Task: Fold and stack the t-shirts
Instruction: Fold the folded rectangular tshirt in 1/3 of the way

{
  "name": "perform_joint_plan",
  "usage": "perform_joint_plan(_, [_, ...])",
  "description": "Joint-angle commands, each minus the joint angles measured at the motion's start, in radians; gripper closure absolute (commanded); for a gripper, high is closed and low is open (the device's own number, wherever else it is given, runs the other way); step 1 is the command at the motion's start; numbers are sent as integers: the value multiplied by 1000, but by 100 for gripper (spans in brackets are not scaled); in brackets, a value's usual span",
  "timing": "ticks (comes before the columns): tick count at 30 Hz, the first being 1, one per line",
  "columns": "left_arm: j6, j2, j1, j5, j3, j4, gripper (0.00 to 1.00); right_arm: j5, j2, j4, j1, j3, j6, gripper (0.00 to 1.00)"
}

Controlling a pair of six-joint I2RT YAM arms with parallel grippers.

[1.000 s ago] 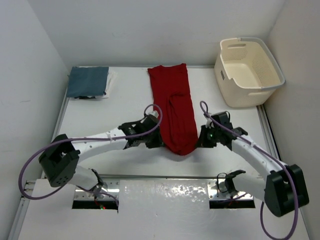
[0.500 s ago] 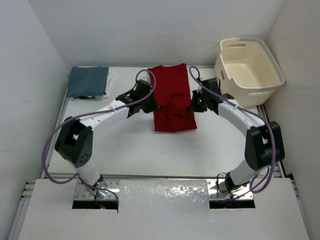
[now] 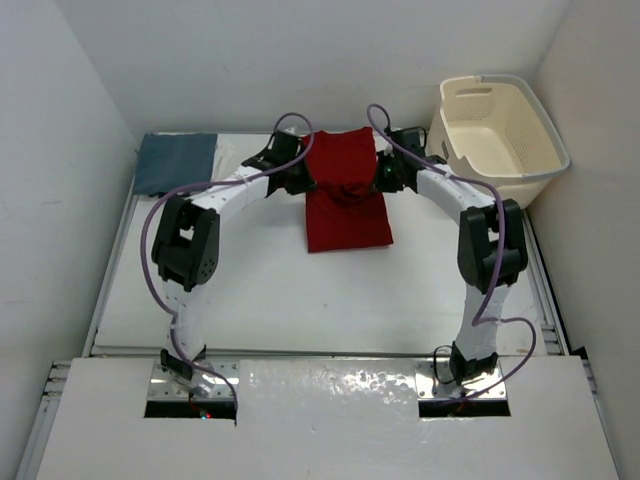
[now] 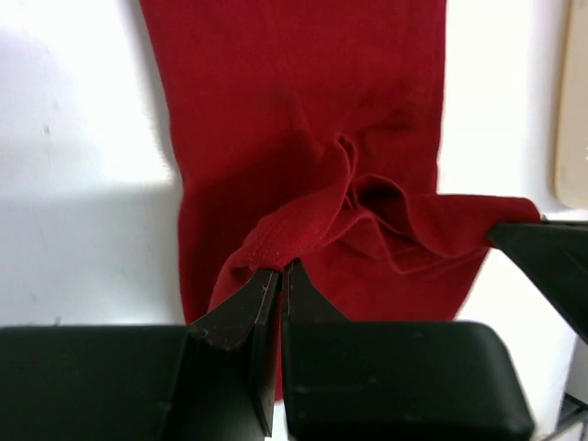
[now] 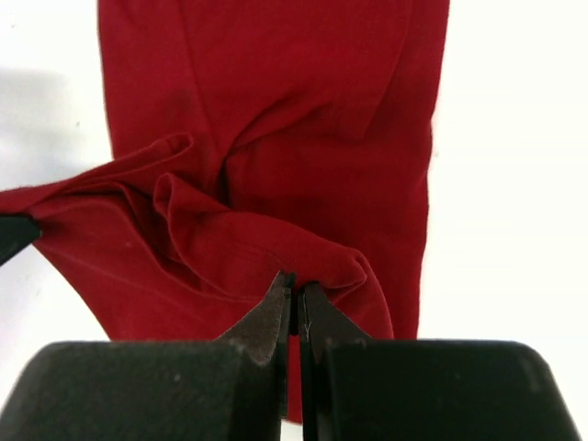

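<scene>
Now the left gripper (image 4: pixel 280 276) and right gripper (image 5: pixel 296 287) are each pinching a corner of the bright red cloth t-shirt (image 3: pixel 347 215). They're holding it over the far half, apparently to fold it.

Lab cell: bare white walls (image 3: pixel 300 60), table (image 3: pixel 250 290).

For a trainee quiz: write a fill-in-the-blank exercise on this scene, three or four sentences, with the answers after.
The t-shirt pinched by both the left claw and the right claw is coloured ____. The blue-grey t-shirt lies on the table, in its far ____ corner. The laundry basket stands in the far ____ corner. Inside, the basket is ____.
Answers: red; left; right; empty.
</scene>
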Motion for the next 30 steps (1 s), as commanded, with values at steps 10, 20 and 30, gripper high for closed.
perform_joint_plan(10, [66,134,57,53,153,-41,100,11,162,-12,-40,208,4,95])
perform_joint_plan(20, [149,209,69,27,338,-199,28,-39,209,-74,-58,335,-44,1])
perform_joint_plan(30, [99,-160,51,84,-164,-67,0,-47,-162,-23,-58,-231,-56,1])
